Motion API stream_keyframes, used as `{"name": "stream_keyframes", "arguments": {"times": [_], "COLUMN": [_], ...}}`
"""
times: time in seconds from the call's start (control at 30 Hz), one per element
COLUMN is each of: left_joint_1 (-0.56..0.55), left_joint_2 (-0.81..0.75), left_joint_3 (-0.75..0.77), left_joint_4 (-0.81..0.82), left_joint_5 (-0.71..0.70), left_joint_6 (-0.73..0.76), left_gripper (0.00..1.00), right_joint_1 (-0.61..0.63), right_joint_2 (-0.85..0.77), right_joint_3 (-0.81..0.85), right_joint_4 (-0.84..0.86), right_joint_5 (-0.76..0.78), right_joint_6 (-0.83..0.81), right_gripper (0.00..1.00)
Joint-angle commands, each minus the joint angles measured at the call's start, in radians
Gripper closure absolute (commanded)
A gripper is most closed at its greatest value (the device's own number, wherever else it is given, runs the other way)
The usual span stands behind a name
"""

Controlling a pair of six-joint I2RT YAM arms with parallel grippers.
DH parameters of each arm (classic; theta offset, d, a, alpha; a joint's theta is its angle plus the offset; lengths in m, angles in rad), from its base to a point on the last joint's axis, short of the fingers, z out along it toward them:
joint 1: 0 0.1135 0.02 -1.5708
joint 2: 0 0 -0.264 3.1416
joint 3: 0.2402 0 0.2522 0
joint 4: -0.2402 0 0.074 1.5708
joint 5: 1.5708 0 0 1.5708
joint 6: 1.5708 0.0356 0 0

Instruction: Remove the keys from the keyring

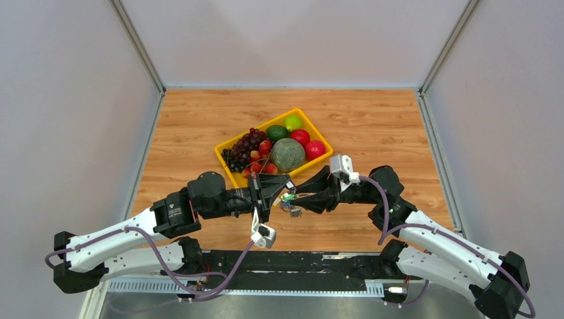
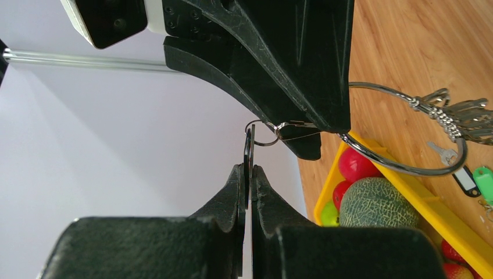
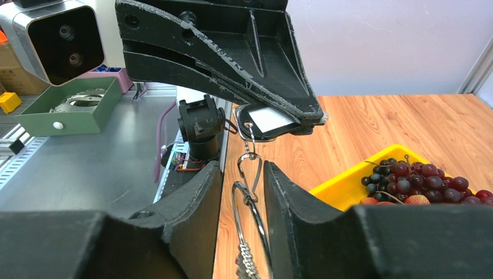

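My left gripper point(image 2: 249, 168) is shut on a thin black key tag point(image 2: 249, 145), which in the right wrist view shows a white label point(image 3: 267, 120). A small split ring point(image 2: 261, 133) and a clip link the tag to the big silver keyring point(image 2: 407, 168). The keyring hangs edge-on between the fingers of my right gripper point(image 3: 243, 168), whose jaws stand apart around it. A bunch of silver keys point(image 2: 459, 113) is threaded on the keyring. In the top view both grippers meet in mid-air, left point(image 1: 284, 193) and right point(image 1: 300, 197), with the keys point(image 1: 292, 211) below them.
The yellow tray point(image 1: 314, 127) holds grapes, a melon, apples and limes just behind the grippers, and its rim shows in the left wrist view point(image 2: 430, 203). A loose silver key point(image 2: 445, 154), a black tag point(image 2: 465, 180) and a green tag point(image 2: 483, 179) lie on the wood.
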Motion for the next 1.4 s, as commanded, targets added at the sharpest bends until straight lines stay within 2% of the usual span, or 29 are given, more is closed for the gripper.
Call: {"name": "stream_keyframes", "arguments": {"times": [0.0, 1.2, 1.37], "left_joint_1": [-0.004, -0.004, -0.004], "left_joint_2": [-0.01, -0.024, -0.024], "left_joint_3": [0.041, 0.045, 0.044], "left_joint_4": [0.028, 0.028, 0.028], "left_joint_5": [0.03, 0.037, 0.036], "left_joint_6": [-0.003, -0.003, -0.002], "left_gripper": [1.0, 1.0, 1.0], "right_joint_1": [-0.003, -0.002, -0.003], "right_joint_2": [-0.005, 0.019, 0.019], "right_joint_3": [0.038, -0.018, -0.018], "right_joint_4": [0.035, 0.075, 0.08], "right_joint_5": [-0.028, -0.034, -0.033], "right_joint_6": [-0.017, -0.005, -0.003], "right_gripper": [0.62, 0.68, 0.73]}}
